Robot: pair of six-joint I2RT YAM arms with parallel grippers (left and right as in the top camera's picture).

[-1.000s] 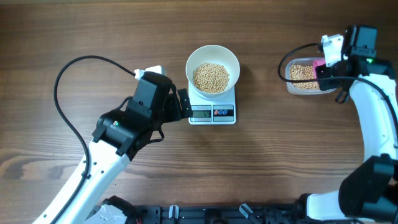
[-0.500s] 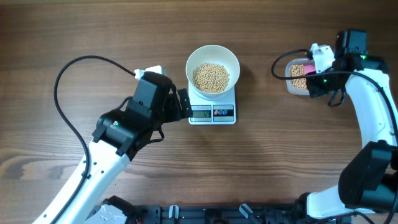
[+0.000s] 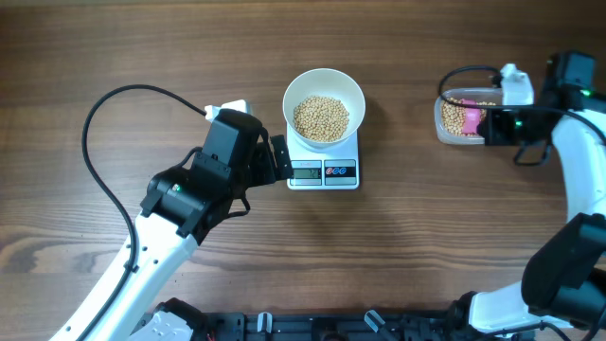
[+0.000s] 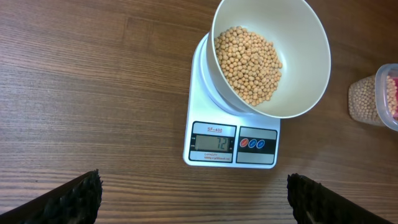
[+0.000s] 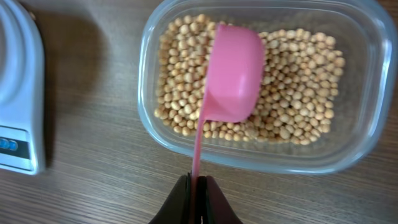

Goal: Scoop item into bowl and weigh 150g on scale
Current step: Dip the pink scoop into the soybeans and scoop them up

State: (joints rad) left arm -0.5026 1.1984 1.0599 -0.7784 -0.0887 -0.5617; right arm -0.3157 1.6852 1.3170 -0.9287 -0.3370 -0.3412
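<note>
The white bowl (image 3: pixel 324 85) stands on the white scale (image 3: pixel 323 172) mid-table, holding a heap of tan beans (image 3: pixel 320 117). In the left wrist view the bowl (image 4: pixel 308 56) and its beans (image 4: pixel 249 62) sit above the scale's display (image 4: pixel 212 143), which reads 72. My left gripper (image 3: pixel 281 159) is open beside the scale's left edge, nothing between its fingers (image 4: pixel 78 199). My right gripper (image 5: pixel 198 186) is shut on the thin handle of a pink scoop (image 5: pixel 230 74). The scoop's cup lies over the beans (image 5: pixel 298 93) in the clear container (image 5: pixel 367 124).
The clear container (image 3: pixel 453 133) sits at the far right of the wooden table, with the right arm (image 3: pixel 578 170) beside it. A black cable (image 3: pixel 104 114) loops at the left behind the left arm. The scale's corner (image 5: pixel 18 93) shows left of the container.
The right wrist has swung back to the right over the container, still holding the pink scoop. The left arm, bowl and scale have not moved.
</note>
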